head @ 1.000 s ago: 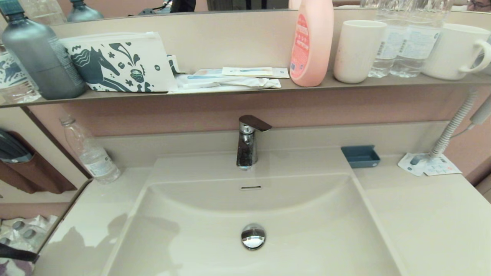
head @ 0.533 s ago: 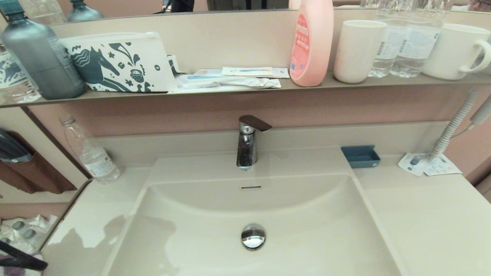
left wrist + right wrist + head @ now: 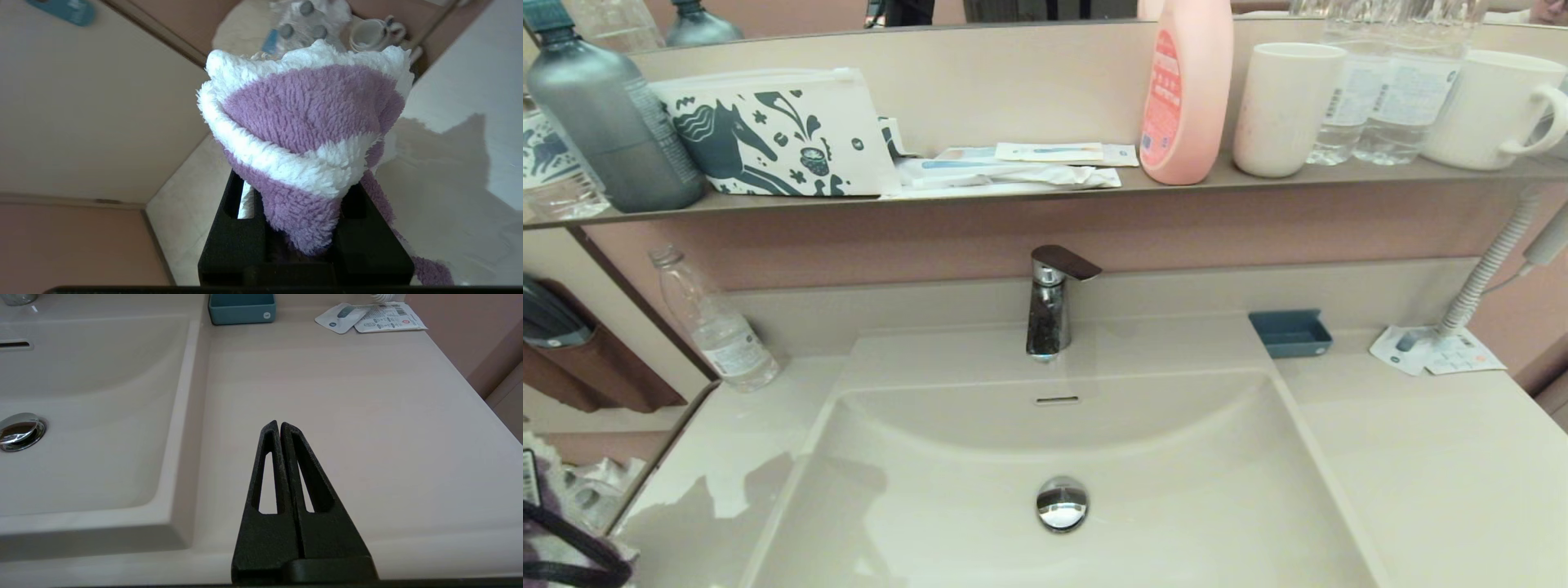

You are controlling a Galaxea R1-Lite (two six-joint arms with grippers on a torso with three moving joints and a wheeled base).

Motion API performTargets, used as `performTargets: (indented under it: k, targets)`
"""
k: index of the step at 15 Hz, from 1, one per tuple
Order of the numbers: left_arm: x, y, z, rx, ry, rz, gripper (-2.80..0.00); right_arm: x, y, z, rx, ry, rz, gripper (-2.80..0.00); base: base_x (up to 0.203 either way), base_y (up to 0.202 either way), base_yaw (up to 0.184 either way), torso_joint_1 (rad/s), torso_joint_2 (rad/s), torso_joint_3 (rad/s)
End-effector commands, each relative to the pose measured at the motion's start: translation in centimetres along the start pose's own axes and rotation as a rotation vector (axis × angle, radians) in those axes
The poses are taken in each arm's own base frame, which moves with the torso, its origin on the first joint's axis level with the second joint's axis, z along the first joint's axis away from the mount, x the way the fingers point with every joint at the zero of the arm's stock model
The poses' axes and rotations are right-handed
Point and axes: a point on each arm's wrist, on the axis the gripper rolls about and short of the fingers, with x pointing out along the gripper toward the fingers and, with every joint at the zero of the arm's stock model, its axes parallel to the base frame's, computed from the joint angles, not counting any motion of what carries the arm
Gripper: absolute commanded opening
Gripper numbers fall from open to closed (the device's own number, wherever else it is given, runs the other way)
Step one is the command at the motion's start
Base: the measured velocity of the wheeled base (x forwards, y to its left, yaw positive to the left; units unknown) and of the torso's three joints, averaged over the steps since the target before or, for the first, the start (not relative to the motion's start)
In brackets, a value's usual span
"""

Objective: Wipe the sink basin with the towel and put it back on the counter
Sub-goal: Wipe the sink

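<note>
Towel (image 3: 302, 122) is a fluffy little terry thing, purple and white stripes, bunched up into a cone. Left gripper (image 3: 304, 228) is pinched tight on its lower end, off the counter's (image 3: 1421, 457) left edge. Right gripper (image 3: 280, 426) sits fully closed above the counter, holding nothing.

A bathroom, probably in a hotel: a basin (image 3: 1176, 490) with a chrome tap (image 3: 1049, 306), a mirror (image 3: 1013, 10), and a shelf (image 3: 1045, 189) holding cups (image 3: 1284, 108), lotion (image 3: 1186, 90) and wrapped toiletries (image 3: 1013, 170).
</note>
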Motion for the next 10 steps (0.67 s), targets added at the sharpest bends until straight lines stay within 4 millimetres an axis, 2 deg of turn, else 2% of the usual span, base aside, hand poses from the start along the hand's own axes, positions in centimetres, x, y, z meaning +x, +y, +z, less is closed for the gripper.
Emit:
performTargets:
  k: [1,4,10]
  targets:
    - [0.6,-0.1,-0.1,0.005,0.026,-0.005,-2.8,0.0,0.0,0.0,0.0,0.0,0.0,-2.8,0.0,0.0,0.0,0.0,0.0,0.0]
    - [2.2,0.1,-0.6,-0.002,0.099,-0.05,-2.8,0.0,0.0,0.0,0.0,0.0,0.0,-2.8,0.0,0.0,0.0,0.0,0.0,0.0]
    - [3.7,-1.3,-3.9,0.085,0.247,-0.115,-2.8,0.0,0.0,0.0,0.0,0.0,0.0,-2.8,0.0,0.0,0.0,0.0,0.0,0.0]
